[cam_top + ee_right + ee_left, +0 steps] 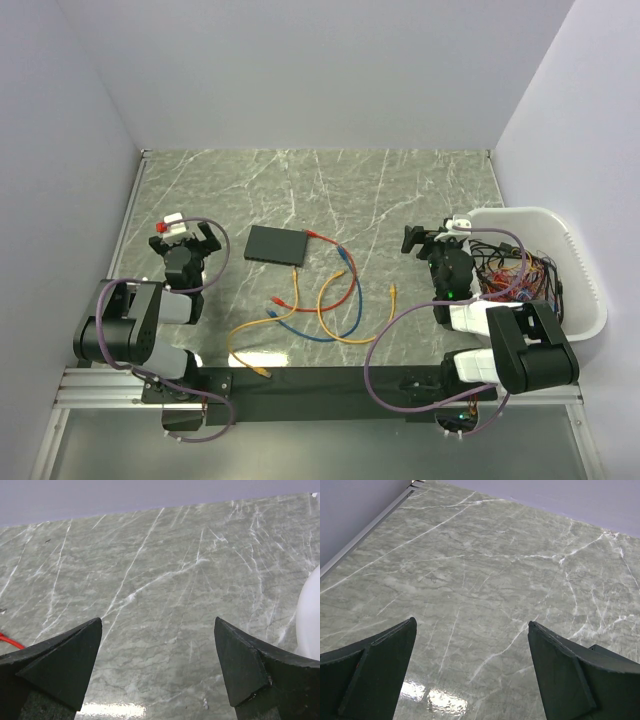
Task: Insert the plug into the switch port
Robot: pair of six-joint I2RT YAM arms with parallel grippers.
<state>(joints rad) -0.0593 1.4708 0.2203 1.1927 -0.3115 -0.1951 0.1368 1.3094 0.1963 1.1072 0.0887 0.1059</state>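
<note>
Since neither claw held anything, the step in hand was judged to be choosing and taking a plug. The left claw (187,233) and the right claw (428,238) both stood with jaws spread wide over bare counter (400,190), and each wrist view showed only marble between the fingers. The switch (275,244) lay flat between the two arms, nearer the left one. A red cable (325,240) reached its right end; whether that was seated could not be told. Loose cables (335,305) sprawled just in front of the switch, with one plug (394,291) lying apart from the tangle, near the right arm. That one looked easiest to take. It would pay to grip it close behind the connector, in line with its length, so it could not swivel. The left claw could then pin the switch, since a light box would likely slide under the push.
</note>
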